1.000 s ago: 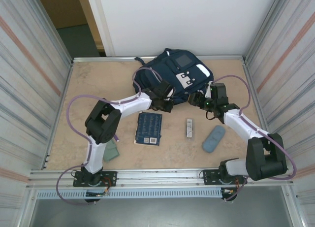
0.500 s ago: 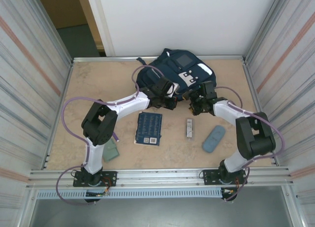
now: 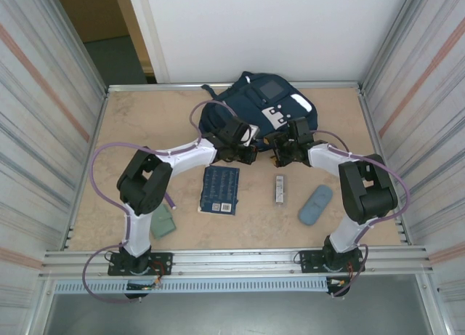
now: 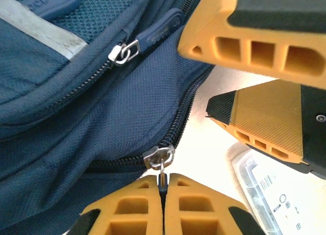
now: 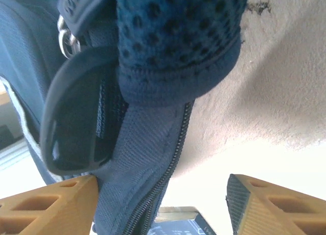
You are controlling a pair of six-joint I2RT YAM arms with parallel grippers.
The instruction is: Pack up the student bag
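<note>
The backpack [image 3: 256,106] lies at the far middle of the table [image 3: 145,131], and its main zipper [image 4: 181,118] looks mostly closed. The step in hand seems to be opening it. The left claw [image 4: 163,186] is pinched tight on the zipper's metal pull [image 4: 162,168]. The right claw [image 5: 158,207] stands fairly wide at the bag's near edge, gripping nothing. Next, probably, the right claw clamps the fabric while the left drags the pull along.
</note>
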